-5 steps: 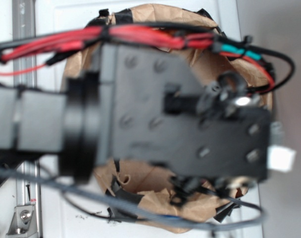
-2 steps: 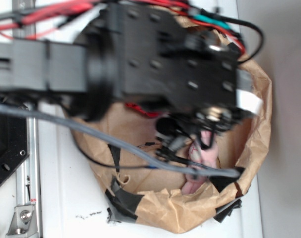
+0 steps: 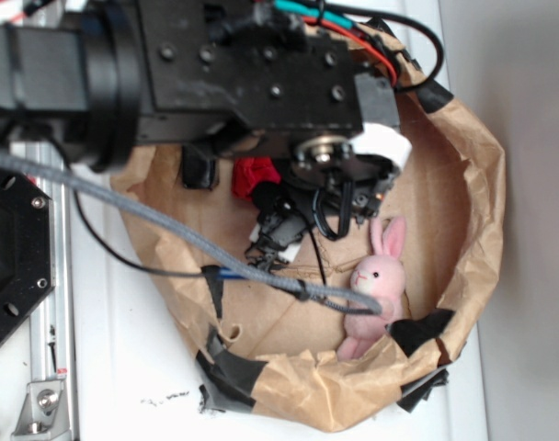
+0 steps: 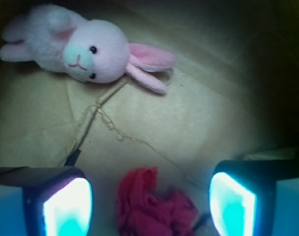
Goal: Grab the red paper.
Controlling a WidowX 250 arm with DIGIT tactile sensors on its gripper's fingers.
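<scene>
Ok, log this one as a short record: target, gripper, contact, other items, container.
target: red paper, crumpled, on the bag floor
gripper: gripper open, fingers either side of the paper
contact: none visible; the paper lies loose in the gap
other items: pink rabbit lying on its side, apart from the paper
container: brown paper bag, rim rolled down, black tape on its edge

Your robot arm (image 3: 215, 64) is a black, blocky body with round screw heads on its flat plates. Red, teal and black wires (image 3: 353, 28) run along it, a grey braided cable (image 3: 169, 230) hangs below, and the fingers (image 4: 66, 206) look pale blue.
</scene>
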